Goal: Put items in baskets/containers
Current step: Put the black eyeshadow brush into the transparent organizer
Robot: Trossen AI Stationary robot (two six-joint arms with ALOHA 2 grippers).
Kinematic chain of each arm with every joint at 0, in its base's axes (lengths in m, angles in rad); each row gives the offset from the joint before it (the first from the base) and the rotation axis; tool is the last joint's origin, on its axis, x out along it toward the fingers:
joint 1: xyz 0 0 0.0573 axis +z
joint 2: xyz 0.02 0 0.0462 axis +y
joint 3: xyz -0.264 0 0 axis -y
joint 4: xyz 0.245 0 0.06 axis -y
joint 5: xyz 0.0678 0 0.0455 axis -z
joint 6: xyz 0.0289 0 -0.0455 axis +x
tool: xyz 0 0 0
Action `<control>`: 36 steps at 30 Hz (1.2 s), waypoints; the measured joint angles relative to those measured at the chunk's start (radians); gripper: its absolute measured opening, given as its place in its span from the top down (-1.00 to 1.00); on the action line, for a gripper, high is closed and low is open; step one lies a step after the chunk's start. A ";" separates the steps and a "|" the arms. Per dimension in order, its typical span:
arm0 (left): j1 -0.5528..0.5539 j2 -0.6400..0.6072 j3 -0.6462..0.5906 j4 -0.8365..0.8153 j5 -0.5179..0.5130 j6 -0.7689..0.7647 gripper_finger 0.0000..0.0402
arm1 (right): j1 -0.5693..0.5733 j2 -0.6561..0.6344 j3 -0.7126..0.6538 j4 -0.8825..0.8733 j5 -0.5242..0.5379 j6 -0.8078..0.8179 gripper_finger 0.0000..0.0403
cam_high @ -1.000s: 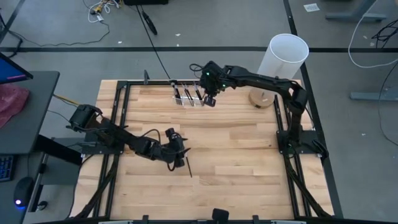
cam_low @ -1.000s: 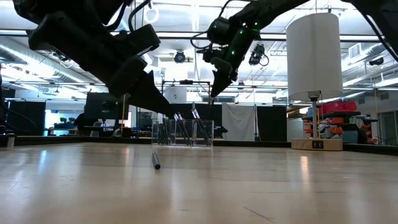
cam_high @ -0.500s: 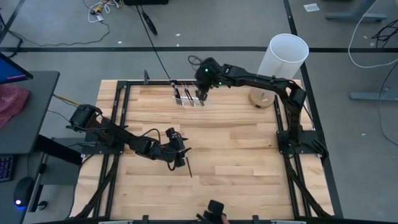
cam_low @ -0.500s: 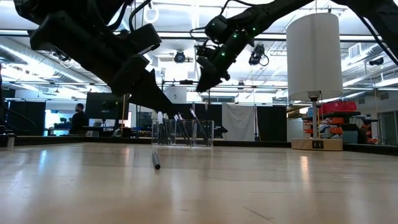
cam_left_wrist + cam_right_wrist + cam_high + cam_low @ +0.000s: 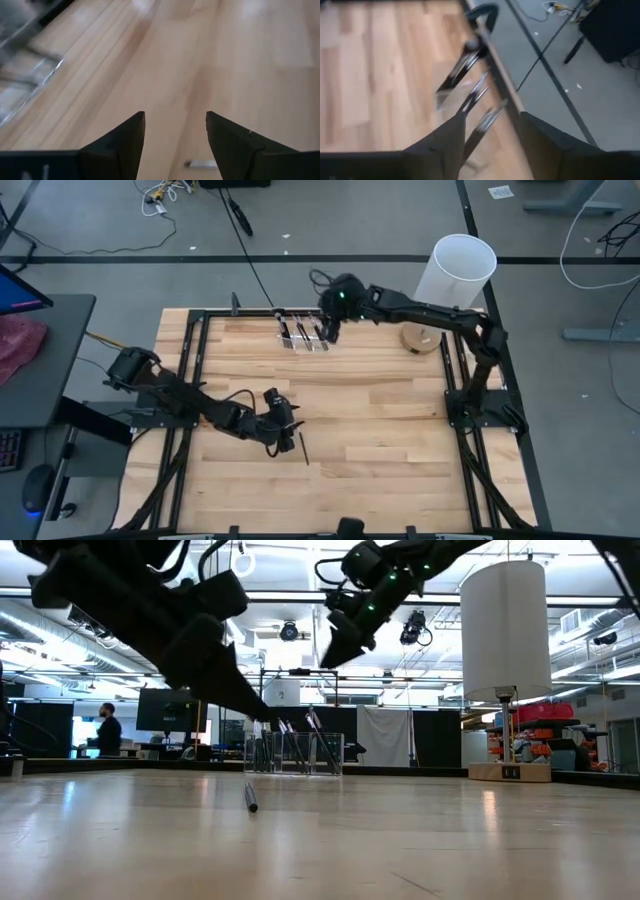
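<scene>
Near the far edge of the table [image 5: 380,430], made of pale wood planks with visible grain: a small clear plastic organiser box [image 5: 303,335], low and rectangular, with thin see-through walls. Standing inside it, slim makeup brushes [image 5: 302,332] with thin dark handles, leaning at a slant. Lying alone on the bare wood near the table's middle, one more slim dark brush [image 5: 304,450], a straight stick, well apart from the box.

Just above the box's right end, the right gripper [image 5: 329,332], dark and angular, with fingers spread apart and nothing between them. A second ago closed and low at the box; now opened and lifted higher above it.

Close beside the lying brush, the left gripper [image 5: 283,438], fingers [image 5: 125,145] wedge-shaped, matte black, parted and holding nothing, hanging over the wood. Almost unchanged in place and in opening since a second ago, only slightly shifted to the left.

At the far right corner, a tall white smooth cylinder [image 5: 455,270] on a round wooden base [image 5: 420,338], unmoved. Far behind the table in the low view, a person [image 5: 106,728] standing, earlier farther to the right.
</scene>
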 joint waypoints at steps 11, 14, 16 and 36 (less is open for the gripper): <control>-0.040 -0.104 0.000 -0.223 0.061 -0.466 0.02 | 0.226 -0.326 -0.681 0.561 -0.001 0.172 0.37; -0.086 -0.037 -0.001 -0.184 0.063 -0.609 0.04 | 0.318 -0.364 -0.868 0.852 0.001 0.190 0.43; -0.111 0.020 0.010 -0.140 0.059 -0.709 0.06 | 0.374 -0.366 -0.977 1.021 0.003 0.189 0.47; -0.144 0.505 0.495 -0.612 -0.112 -0.913 0.31 | 0.541 -0.360 -1.346 1.618 0.068 0.277 0.64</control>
